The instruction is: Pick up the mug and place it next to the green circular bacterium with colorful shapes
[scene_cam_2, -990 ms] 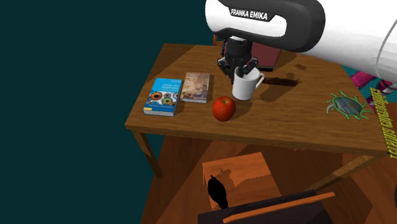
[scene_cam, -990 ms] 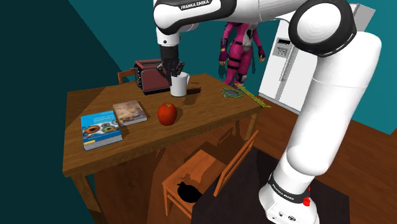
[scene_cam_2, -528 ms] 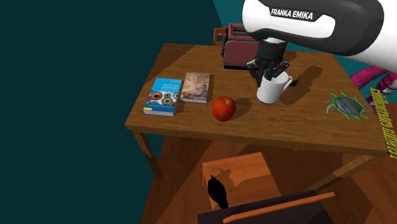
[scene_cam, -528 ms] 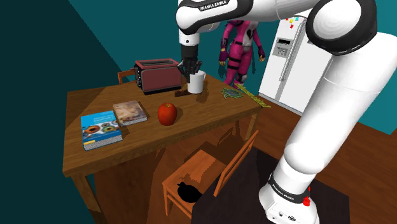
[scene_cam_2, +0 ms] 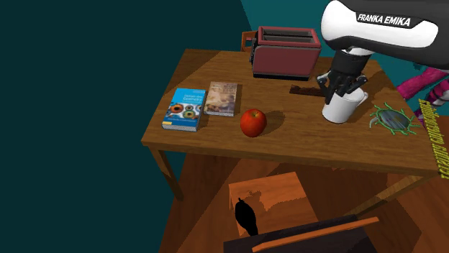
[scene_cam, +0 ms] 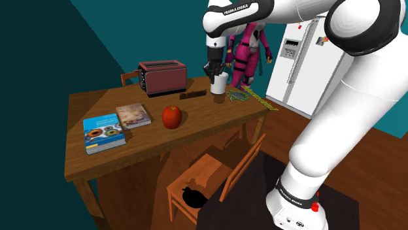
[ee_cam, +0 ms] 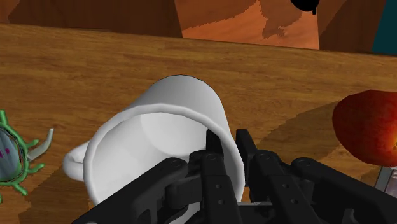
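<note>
The mug (scene_cam_2: pixel 339 108) stands upright: its long axis is vertical and its open mouth looks up. Its handle points toward the green bacterium (scene_cam_2: pixel 392 118), about 2 o'clock in the second exterior view. In the wrist view the handle is also on the side of the mug (ee_cam: pixel 159 140) toward the bacterium (ee_cam: pixel 13 156), and the apple (ee_cam: pixel 366 130) is on the opposite side.

The mug is plain white, smooth, with a thin round rim and a pale inside.

The jaws grip the wall of the mug at the rim, on the side away from the handle. One of the black fingers (ee_cam: pixel 213 153) is inside the mug, the other is outside, and the wall is pressed between them.

In the second exterior view the mug is over the table (scene_cam_2: pixel 302 136), just beside the bacterium, at its 9 o'clock. I cannot tell if its base touches the wood. From the mug, the red toaster (scene_cam_2: pixel 286 52) is at 10 o'clock, the apple (scene_cam_2: pixel 252 122) at 9 o'clock, and the two books (scene_cam_2: pixel 185 109) are farther in this same direction.
</note>
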Controlling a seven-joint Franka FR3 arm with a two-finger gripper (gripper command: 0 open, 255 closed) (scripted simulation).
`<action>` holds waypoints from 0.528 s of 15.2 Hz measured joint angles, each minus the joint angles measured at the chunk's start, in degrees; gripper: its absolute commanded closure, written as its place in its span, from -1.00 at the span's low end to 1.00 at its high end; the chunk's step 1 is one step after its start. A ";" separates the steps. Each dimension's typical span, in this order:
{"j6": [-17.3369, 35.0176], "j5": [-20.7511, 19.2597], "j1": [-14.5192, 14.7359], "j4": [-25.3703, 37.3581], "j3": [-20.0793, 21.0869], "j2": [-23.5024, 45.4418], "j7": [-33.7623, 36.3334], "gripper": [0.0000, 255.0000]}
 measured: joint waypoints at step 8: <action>1.03 -0.82 -5.00 -0.60 -6.29 -0.40 -10.94 1.00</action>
